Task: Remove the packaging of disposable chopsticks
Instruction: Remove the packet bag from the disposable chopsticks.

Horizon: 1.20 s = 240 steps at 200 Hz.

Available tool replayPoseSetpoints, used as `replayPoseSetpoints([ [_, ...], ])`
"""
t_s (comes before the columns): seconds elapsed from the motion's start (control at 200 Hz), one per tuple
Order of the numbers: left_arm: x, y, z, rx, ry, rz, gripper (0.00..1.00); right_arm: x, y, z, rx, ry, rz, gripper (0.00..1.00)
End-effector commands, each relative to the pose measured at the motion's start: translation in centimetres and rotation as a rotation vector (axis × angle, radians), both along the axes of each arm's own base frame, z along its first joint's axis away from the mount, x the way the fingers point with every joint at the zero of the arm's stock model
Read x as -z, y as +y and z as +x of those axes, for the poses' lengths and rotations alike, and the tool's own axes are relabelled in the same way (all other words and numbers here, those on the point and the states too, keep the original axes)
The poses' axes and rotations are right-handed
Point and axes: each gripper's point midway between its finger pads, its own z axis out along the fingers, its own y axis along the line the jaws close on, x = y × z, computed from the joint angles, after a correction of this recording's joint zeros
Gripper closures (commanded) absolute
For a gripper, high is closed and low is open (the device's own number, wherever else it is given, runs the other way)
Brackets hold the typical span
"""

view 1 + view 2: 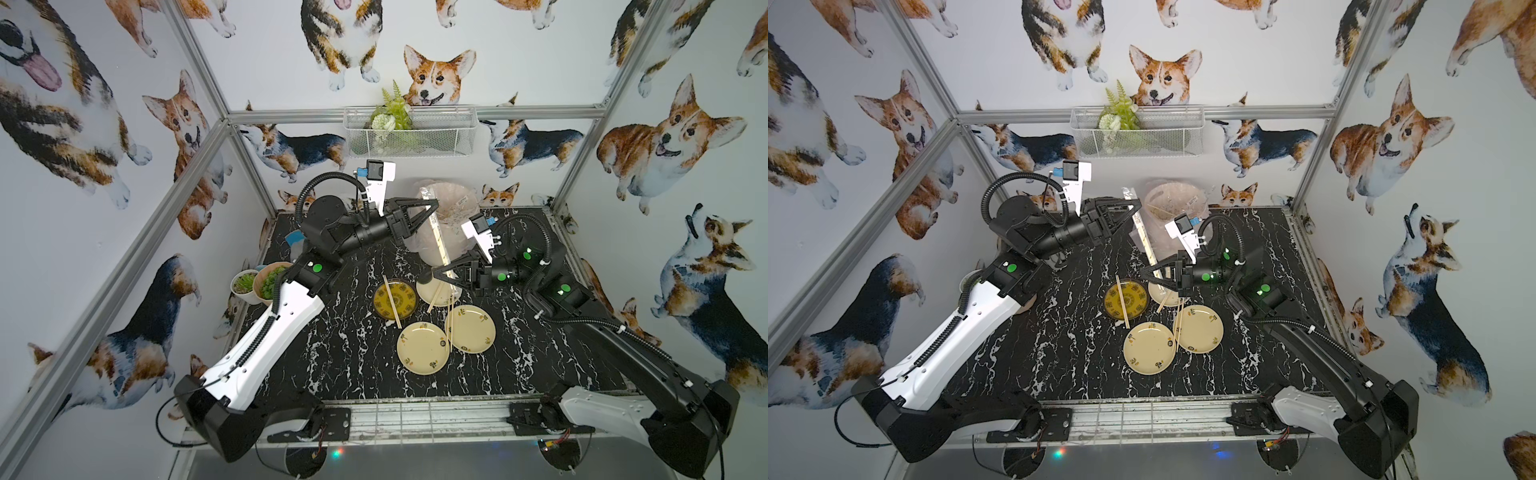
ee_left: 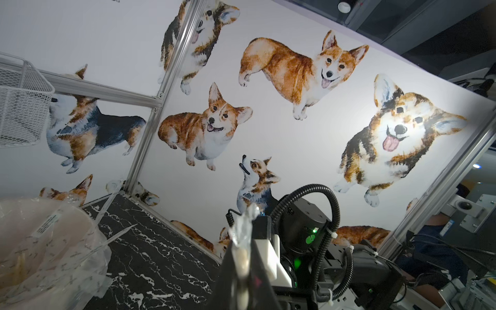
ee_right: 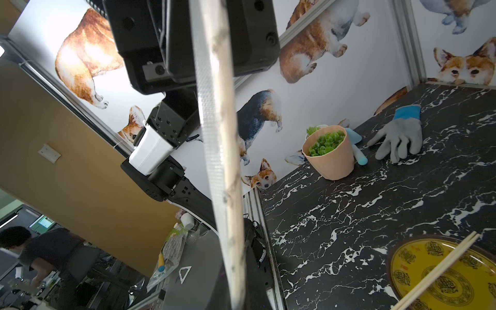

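The packaging: left gripper pinches its far end, right gripper pinches its near end.

- left arm: long link wearing white shell, black joints capping both ends
- right arm: long link showing black, white shell sitting at end farthest from gripper
- left gripper, right gripper: black open-frame triangular fingers tapering to tips
- white camera bracket sitting just behind each gripper, carrying black camera and blue plug
- black corrugated hose looping behind each wrist, white zip ties cinching it
- green round stickers dotting black joints behind wrists
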Motion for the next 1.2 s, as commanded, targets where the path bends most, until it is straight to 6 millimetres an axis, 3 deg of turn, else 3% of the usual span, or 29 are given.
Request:
replayPoseSetpoints([
  [0.0,2.5,-1.2,-0.9,0.118,0.087,0.008,0.97,-6.7,0.1,2.0,0.094,-0.14,0.16,1.0],
  [0.055,2.8,-1.3,-1.1,0.137,0.108,-0.003,0.96,-7.9,0.4,2.1,0.083,-0.169,0.187,1.0],
  [0.195,3.7,-2.2,-2.0,0.192,0.148,0.003,0.97,-8.9,0.7,2.8,0.1,-0.222,0.188,1.0],
  [0.496,9.1,-3.5,-3.0,0.209,0.249,0.116,0.96,-12.0,0.3,3.5,0.172,-0.357,0.198,1.0],
  [0.716,9.5,-2.9,-3.2,0.18,0.265,0.12,1.0,-12.0,0.2,4.4,0.182,-0.358,0.185,1.0],
  [0.811,8.5,-2.3,-2.5,0.118,0.224,0.124,1.0,-10.7,0.8,4.3,0.137,-0.312,0.166,1.0],
  [0.876,7.0,-1.8,-2.0,0.08,0.187,0.102,1.0,-9.5,1.0,4.1,0.111,-0.284,0.158,0.55],
  [0.911,6.1,-1.3,-1.6,0.052,0.17,0.084,1.0,-8.5,0.9,3.9,0.107,-0.267,0.141,0.45],
  [0.946,5.2,-0.7,-1.1,0.018,0.155,0.066,1.0,-7.3,0.7,3.6,0.108,-0.252,0.112,0.41],
  [1.096,1.0,2.8,0.9,-0.114,0.095,-0.019,1.0,-1.8,-1.3,1.0,0.123,-0.236,-0.043,0.43],
  [1.141,-0.2,3.6,1.2,-0.133,0.076,-0.045,1.0,-0.2,-1.6,0.0,0.111,-0.224,-0.067,0.49],
  [1.196,-1.5,4.1,1.1,-0.133,0.05,-0.073,1.0,1.3,-1.8,-1.0,0.092,-0.206,-0.075,0.67],
])
